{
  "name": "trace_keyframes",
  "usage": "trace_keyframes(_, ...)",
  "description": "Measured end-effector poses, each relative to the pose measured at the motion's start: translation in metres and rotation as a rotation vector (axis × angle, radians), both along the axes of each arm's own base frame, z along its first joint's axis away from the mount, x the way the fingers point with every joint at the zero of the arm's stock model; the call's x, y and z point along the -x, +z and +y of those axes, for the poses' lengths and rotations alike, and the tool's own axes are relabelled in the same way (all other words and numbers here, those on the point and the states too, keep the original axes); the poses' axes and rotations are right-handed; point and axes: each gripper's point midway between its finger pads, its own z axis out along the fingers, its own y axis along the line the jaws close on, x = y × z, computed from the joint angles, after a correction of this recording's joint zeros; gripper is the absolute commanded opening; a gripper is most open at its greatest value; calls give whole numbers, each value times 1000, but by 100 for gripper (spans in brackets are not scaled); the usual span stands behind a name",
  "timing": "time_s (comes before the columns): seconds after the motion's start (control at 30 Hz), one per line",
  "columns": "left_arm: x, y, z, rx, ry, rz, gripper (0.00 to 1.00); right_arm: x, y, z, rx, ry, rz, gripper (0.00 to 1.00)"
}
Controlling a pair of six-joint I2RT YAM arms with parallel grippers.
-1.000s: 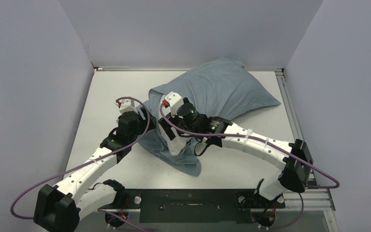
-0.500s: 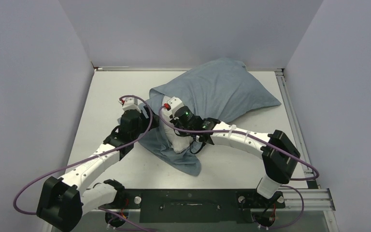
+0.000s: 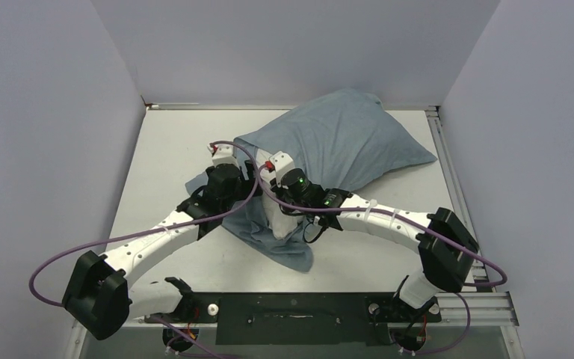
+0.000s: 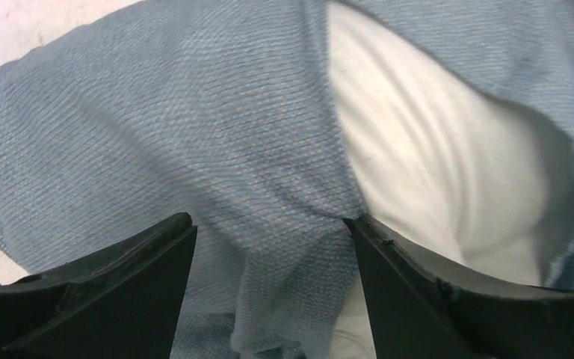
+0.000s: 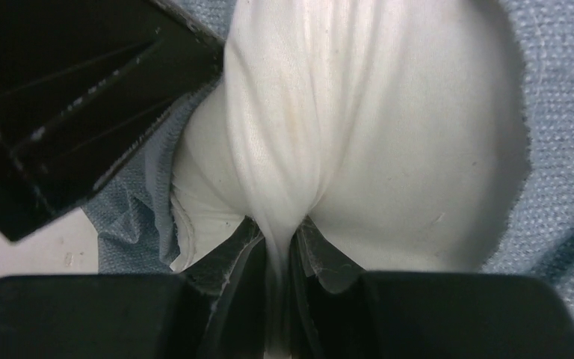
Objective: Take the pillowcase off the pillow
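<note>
Movement came from the left end effector (image 4: pixel 269 224): within 1 second it had advanced to the pillowcase (image 4: pixel 157 127) mouth on the worktop (image 3: pixel 161 142), jaws wide astride the hem. The right end effector (image 5: pixel 276 250) pinched 1 fold of exposed pillow (image 5: pixel 374 134); separation seemed imminent.
</note>
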Motion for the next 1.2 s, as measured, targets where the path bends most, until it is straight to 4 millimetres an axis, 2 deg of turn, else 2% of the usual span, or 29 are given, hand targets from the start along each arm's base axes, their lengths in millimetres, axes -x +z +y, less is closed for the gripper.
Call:
trace_keyframes(0.13,0,16,-12,-24,-14,-45,76,2,-1,-2,-19,-8,-1,5)
trace_keyframes(0.23,-7,16,-10,-48,14,-50,69,4,0,-4,-32,-12,-4,5)
trace_keyframes(0.43,-15,-10,-9,-98,40,1,35,4,0,-9,-61,-40,1,5)
trace_keyframes(0.6,-22,-6,-9,-36,50,-10,9,3,5,-29,-119,-103,11,5)
trace_keyframes(0.67,-25,-8,1,-13,77,-12,0,4,11,-42,-145,-135,11,5)
trace_keyframes(0.77,-25,-30,36,-28,171,28,0,7,21,-71,-171,-201,12,5)
trace_keyframes(0.83,-19,-48,48,-28,198,69,0,9,31,-87,-197,-239,4,5)
trace_keyframes(1.0,-12,-70,47,32,191,116,0,20,41,-115,-231,-297,13,5)
trace_keyframes(1.1,-12,-75,40,67,159,122,0,26,44,-122,-226,-295,20,5)
trace_keyframes(1.13,-10,-80,40,71,152,126,0,27,44,-124,-222,-291,20,7)
trace_keyframes(1.2,-6,-91,40,85,134,143,0,31,46,-126,-211,-268,19,21)
